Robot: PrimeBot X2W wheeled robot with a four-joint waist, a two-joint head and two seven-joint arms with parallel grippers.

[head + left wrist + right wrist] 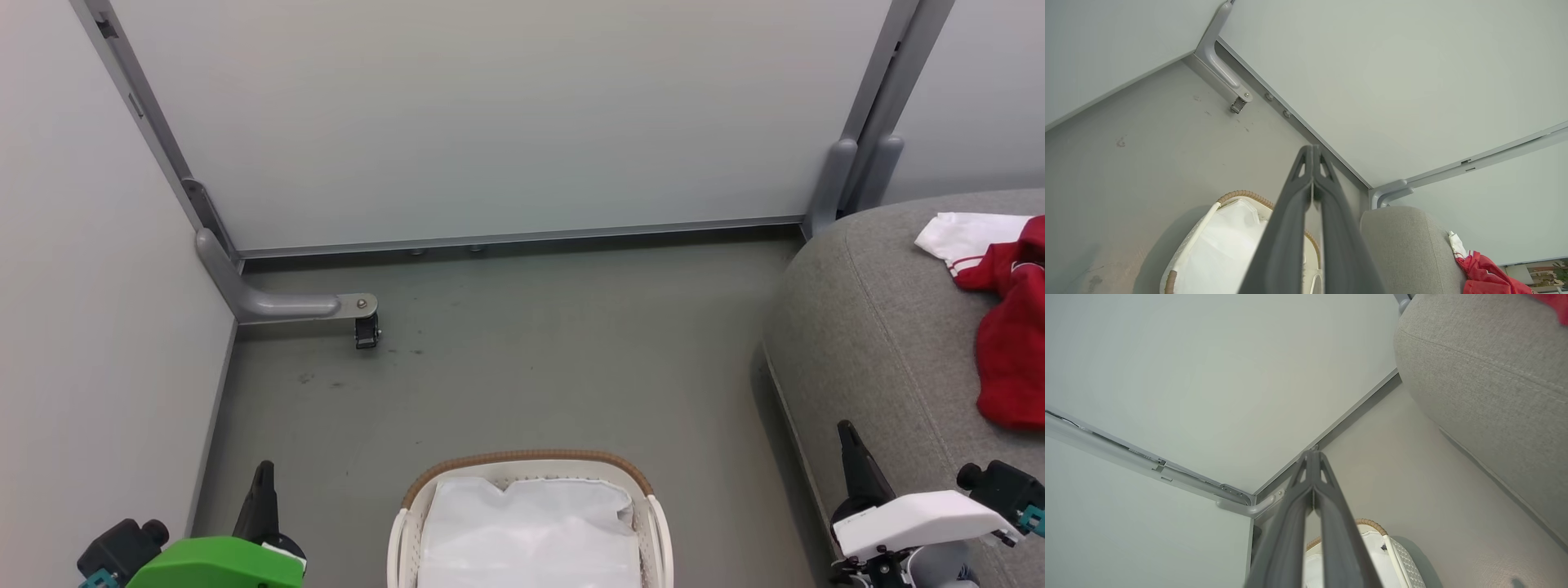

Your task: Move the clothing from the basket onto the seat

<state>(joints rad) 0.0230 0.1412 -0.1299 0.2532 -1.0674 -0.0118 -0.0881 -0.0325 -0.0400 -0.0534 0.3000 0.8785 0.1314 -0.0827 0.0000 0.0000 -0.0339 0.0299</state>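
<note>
The red clothing (1011, 359) lies on the seat (882, 327), back from the seat's floor-side edge and towards its far edge, with a white-trimmed piece just beyond the red heap. The heap's long axis runs from the near side of the seat to the far side, and the picture's border cuts it off.

The basket (531, 457) stands on the floor (531, 343), apart from the seat's edge, with a white liner (531, 523) spread across its opening. You cannot tell whether a garment lies under it.

Your right end effector (853, 457) hangs over the seat's near edge. The clothing is ahead of it and to its right, so that arm is much the nearer. Your left end effector (261, 490) sits on the basket's other side, well apart from the seat. Both have their fingers pressed together and hold nothing.

By this layout the transfer looks finished or nearly so. Any further pick would start at the basket, between the two arms.
</note>
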